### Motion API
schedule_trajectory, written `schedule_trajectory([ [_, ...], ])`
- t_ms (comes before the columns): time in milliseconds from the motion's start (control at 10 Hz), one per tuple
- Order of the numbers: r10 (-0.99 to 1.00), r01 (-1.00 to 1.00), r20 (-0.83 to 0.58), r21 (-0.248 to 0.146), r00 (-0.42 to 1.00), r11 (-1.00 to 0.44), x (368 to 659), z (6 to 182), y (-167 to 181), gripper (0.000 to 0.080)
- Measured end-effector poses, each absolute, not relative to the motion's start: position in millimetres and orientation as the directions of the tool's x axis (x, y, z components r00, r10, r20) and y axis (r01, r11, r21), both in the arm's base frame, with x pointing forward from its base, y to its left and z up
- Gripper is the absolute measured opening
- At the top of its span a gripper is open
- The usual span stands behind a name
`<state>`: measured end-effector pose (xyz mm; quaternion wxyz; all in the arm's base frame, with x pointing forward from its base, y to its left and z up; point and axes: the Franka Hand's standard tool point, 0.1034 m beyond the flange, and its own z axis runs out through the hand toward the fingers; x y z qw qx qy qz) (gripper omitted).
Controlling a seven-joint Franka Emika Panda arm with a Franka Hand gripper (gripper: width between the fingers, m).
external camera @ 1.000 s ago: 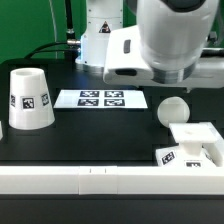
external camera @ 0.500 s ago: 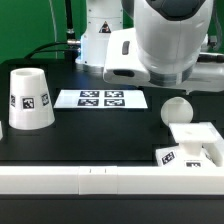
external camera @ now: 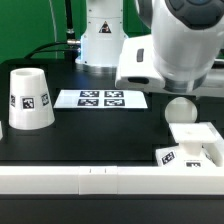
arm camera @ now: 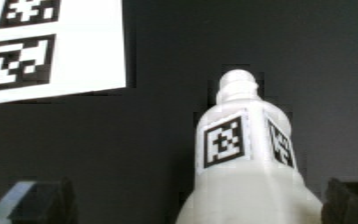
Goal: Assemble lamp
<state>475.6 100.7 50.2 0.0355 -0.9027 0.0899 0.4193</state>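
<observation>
Bulb (external camera: 180, 110) lies beside the marker board (external camera: 100, 98), off its end at the exterior view's right. Gripper (arm camera: 197, 203) hangs over the bulb, jaws spread wide, clasping nothing. Shade (external camera: 28, 100) stands past the board's opposite end.

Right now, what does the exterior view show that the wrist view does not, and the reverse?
Only the exterior view shows the shade, the base and the arm. Only the wrist view shows the open fingers, one on each side of the bulb, and the bulb's tags. Both views show the bulb and the marker board.
</observation>
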Motion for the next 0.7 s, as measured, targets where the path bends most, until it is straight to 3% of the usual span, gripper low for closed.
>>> schedule_trajectory([
  [700, -0.101, -0.161, -0.761, -0.004, 0.641, -0.987, 471, 31.1, 107, 0.0699],
])
